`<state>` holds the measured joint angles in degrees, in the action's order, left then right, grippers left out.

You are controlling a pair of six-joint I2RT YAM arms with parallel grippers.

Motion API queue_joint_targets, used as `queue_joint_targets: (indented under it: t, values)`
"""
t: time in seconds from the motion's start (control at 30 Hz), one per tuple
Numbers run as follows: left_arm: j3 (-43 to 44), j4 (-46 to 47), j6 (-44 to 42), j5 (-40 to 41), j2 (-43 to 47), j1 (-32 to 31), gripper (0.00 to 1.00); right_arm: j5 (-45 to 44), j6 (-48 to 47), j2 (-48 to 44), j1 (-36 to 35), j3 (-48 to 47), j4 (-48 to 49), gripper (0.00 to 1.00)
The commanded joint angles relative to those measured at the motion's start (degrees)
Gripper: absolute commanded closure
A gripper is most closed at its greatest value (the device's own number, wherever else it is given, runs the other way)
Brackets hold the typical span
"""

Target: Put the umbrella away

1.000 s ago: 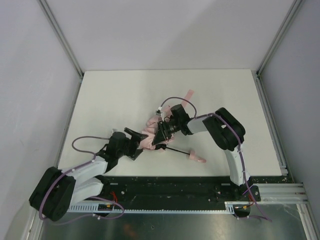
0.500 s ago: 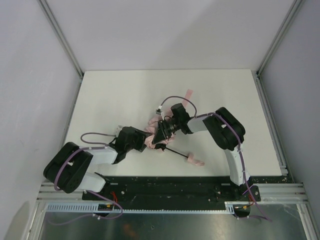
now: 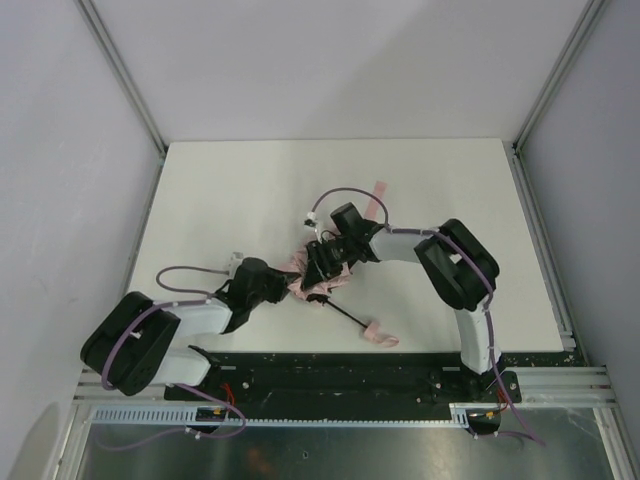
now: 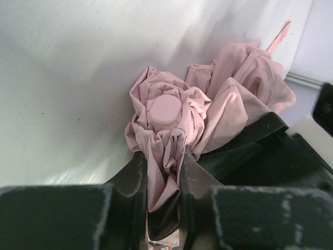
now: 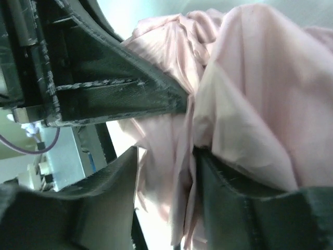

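— Left claw (image 4: pixel 164 159) first: my two black fingers (image 4: pixel 136 177) are pressed together on a fold of the pale pink thin-fabric compact umbrella (image 4: pixel 208 104), pinching it.

— Where does it lie?

— On the white tabletop (image 3: pixel 230 190), bunched between my two claws. Its slim black shaft (image 3: pixel 345 312) sticks out toward the near edge and ends in the small pink handle (image 3: pixel 378 336). Just past my fingers sits the round pink cap (image 4: pixel 165 110), with fabric crumpled all around it.

— And the other side?

— My right claw (image 5: pixel 167 156) reaches in from beyond the bundle, with pink cloth hanging between its fingers (image 5: pixel 112 192). Whether it clamps the cloth or merely straddles it, I cannot tell. Farthest off, a narrow pink strip (image 3: pixel 378 188) lies on the table beyond my right arm.
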<state>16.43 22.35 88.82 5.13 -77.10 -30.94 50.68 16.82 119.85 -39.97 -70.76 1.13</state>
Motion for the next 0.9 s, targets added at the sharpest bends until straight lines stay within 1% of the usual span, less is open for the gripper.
queue_joint_targets:
  t: [0.0,0.03,0.07,0.13,0.23,0.33,0.4,0.47,0.6,0.7,0.87]
  values:
    - [-2.45,-4.76,-7.02,4.04,2.68,-0.14,1.00,-14.59,-4.64,-11.30,-2.61,-2.58,-16.03,0.37]
    - [-2.41,-5.64,-6.70,3.63,3.28,-0.12,1.00,-17.82,-5.37,-13.81,-3.25,-2.69,-17.10,0.28]
    - [-2.08,-7.45,-6.23,3.16,3.80,-0.14,1.00,-21.02,-6.22,-16.78,-4.19,-2.75,-18.39,0.21]
    - [-0.31,-13.06,-4.76,2.02,4.22,-0.10,1.00,-29.86,-9.14,-21.29,-7.33,-2.57,-20.07,0.16]
    - [2.07,-19.06,-3.38,-0.41,4.34,-0.04,1.00,-45.50,-14.43,-24.28,-14.64,-0.47,-19.59,0.14]
    - [2.28,-20.60,-2.00,-2.34,4.78,-0.02,1.00,-63.30,-18.63,-24.03,-22.14,2.54,-15.39,0.14]
    - [2.58,-22.44,-1.70,-2.52,5.32,-0.07,1.00,-72.20,-21.14,-23.21,-26.85,5.06,-10.98,0.14]
    - [2.59,-23.95,-1.03,-2.83,5.96,0.03,1.00,-77.77,-23.06,-22.08,-30.13,8.00,-5.35,0.15]
    - [2.36,-25.13,0.22,-3.40,6.65,0.01,1.00,-83.85,-26.48,-18.59,-34.65,12.35,6.20,0.16]
    - [2.11,-25.56,0.93,-4.24,6.87,0.05,1.00,-88.21,-29.11,-14.75,-36.41,13.61,12.16,0.16]
    - [1.53,-25.67,2.35,-6.45,7.29,0.01,1.00,-94.04,-31.72,-8.47,-36.88,13.85,19.63,0.17]
